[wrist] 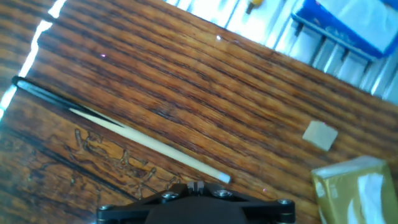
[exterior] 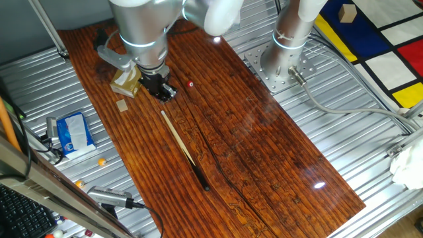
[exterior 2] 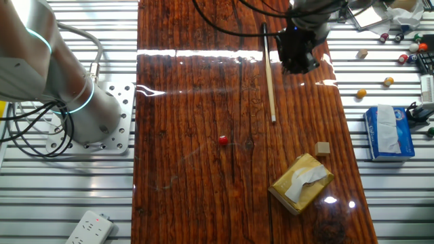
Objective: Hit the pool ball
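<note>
A tan cardboard tissue box (exterior 2: 301, 183) with white tissue poking from its slot lies on the dark striped wooden desk (exterior 2: 190, 102), and a blue tissue pack (exterior 2: 389, 133) with white tissue sits off on the metal slats. The tiny glossy red pool ball (exterior 2: 223, 140) rests mid-desk, well apart from the long pale wooden cue stick (exterior 2: 270, 85). The hand view shows the cue's tip just beside the black claw (exterior: 163, 91), whose jaw state I cannot tell.

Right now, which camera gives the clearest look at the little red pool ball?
The other fixed view: the pool ball sits unobstructed on open wood, left of the cue stick. One fixed view shows it smaller, beside the gripper. The hand view misses it entirely.
</note>
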`<move>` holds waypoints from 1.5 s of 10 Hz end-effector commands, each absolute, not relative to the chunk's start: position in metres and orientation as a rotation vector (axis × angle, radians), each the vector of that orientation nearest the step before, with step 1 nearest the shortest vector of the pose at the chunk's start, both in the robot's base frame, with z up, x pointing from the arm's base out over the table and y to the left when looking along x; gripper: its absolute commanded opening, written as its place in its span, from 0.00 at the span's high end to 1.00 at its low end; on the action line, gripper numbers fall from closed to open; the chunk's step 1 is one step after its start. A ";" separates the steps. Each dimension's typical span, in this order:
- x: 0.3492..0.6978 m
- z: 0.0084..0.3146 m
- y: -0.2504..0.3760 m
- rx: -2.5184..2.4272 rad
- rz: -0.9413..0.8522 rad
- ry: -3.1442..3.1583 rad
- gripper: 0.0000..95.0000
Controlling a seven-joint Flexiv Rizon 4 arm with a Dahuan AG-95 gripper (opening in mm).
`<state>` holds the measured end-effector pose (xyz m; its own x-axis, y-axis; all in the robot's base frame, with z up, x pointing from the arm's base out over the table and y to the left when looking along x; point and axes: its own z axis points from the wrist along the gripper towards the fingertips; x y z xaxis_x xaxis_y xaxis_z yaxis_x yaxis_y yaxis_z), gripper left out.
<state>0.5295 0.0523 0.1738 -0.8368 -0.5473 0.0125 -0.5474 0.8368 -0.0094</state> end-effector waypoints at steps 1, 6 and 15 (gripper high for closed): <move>0.544 0.182 0.088 1.135 0.002 -2.911 1.00; 0.546 0.170 0.172 1.475 0.035 -2.794 1.00; 0.543 0.130 0.256 1.802 0.045 -2.631 0.80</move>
